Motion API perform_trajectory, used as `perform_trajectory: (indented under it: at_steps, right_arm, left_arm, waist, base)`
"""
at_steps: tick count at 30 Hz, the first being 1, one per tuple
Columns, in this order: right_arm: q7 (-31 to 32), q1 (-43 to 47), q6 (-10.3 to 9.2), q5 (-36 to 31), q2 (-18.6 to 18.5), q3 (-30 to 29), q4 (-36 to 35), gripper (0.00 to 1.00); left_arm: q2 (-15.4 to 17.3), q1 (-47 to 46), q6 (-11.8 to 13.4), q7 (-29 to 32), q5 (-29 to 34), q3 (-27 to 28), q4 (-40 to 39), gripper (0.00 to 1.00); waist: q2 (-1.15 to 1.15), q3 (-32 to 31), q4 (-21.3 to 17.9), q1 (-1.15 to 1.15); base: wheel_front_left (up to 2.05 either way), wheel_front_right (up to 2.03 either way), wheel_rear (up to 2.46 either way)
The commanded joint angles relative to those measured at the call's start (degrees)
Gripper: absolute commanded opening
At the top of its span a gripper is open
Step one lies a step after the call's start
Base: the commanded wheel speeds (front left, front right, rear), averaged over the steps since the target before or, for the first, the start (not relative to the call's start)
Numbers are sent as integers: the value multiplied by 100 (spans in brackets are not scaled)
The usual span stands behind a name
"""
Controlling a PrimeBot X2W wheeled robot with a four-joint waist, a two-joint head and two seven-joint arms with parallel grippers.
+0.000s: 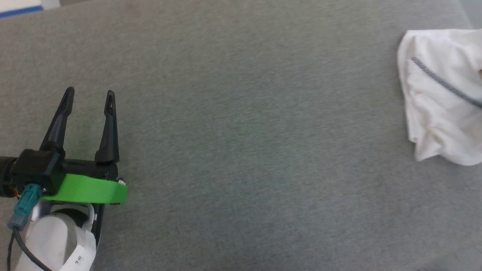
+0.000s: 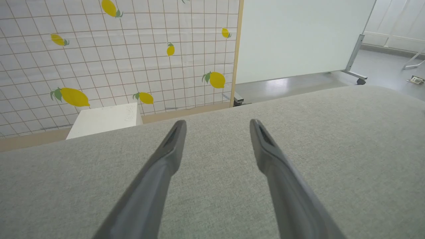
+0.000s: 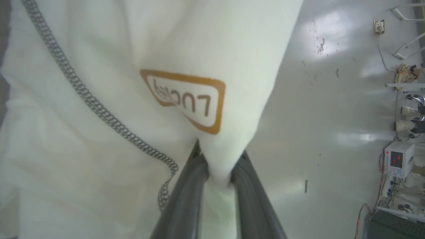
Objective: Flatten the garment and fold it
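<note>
A grey fabric surface (image 1: 241, 150) spreads wide. Past its far edge are a lemon-print wall (image 2: 99, 66), a white box (image 2: 104, 119) and a pale panel (image 2: 298, 36). The left gripper (image 1: 89, 92) hangs over bare surface at the head view's lower left, fingers spread wide. The shirt (image 1: 440, 101) sits bunched at that view's right edge. The right gripper (image 3: 220, 151) pinches a fold of it just below a brown logo (image 3: 186, 99), with glossy floor (image 3: 315, 132) alongside.

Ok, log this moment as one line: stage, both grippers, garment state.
stage: garment not yet flattened | left gripper: open, empty, over grey surface | right gripper: shut on garment | garment: crumpled, on surface's right side
</note>
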Motion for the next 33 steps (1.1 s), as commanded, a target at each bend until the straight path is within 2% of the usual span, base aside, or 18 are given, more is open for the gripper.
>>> perform_trajectory:
  at_steps: [1,5,6,7,8,14,18,25,30,33]
  right_arm:
    - [-111,-157,-11,-92,61,-197,120,0]
    - [-284,-284,-11,-414,227,-672,477,0]
    - [-294,-305,-11,-543,269,-789,576,16]
    - [-288,-329,-11,-653,323,-915,668,64]
    - [-288,-351,-11,-749,367,-1038,738,100]
    - [-463,-505,-11,-1309,599,-1634,921,100]
    - [-695,-665,-11,-1578,545,-1803,893,100]
    - [-1536,-1068,-11,-1039,646,-1484,99,100]
    - [-2366,-909,-11,-396,1102,-1142,-853,100]
    - [-2766,-610,-11,-232,1677,-1181,-1534,100]
  left_arm:
    - [60,-80,24,20,21,35,-49,100]
    - [93,-60,40,41,15,47,-101,100]
    - [100,-61,39,43,7,47,-112,100]
    - [107,-59,42,44,1,52,-121,100]
    - [110,-55,47,44,-2,54,-126,100]
    - [68,16,86,-40,-42,39,-25,100]
    - [-37,62,99,-187,-83,-32,163,100]
    - [-263,110,179,-478,-217,-34,559,100]
    - [-368,157,270,-578,-272,15,717,100]
    - [-400,139,305,-607,-290,29,816,100]
  waist:
    - [-1,393,401,-1]
    - [-1,457,495,-1]
    - [-1,464,518,-1]
    - [-1,466,531,-1]
    - [-1,459,540,-1]
    - [-1,181,566,-1]
    - [-1,-221,645,-1]
    - [-1,-1025,846,-1]
    - [-1,-1450,1021,-1]
    - [-1,-1659,1161,-1]
  base:
    - [0,0,0]
    - [0,0,0]
    - [0,0,0]
    - [0,0,0]
    - [0,0,0]
    - [0,0,0]
    - [0,0,0]
    - [0,0,0]
    - [0,0,0]
    - [0,0,0]
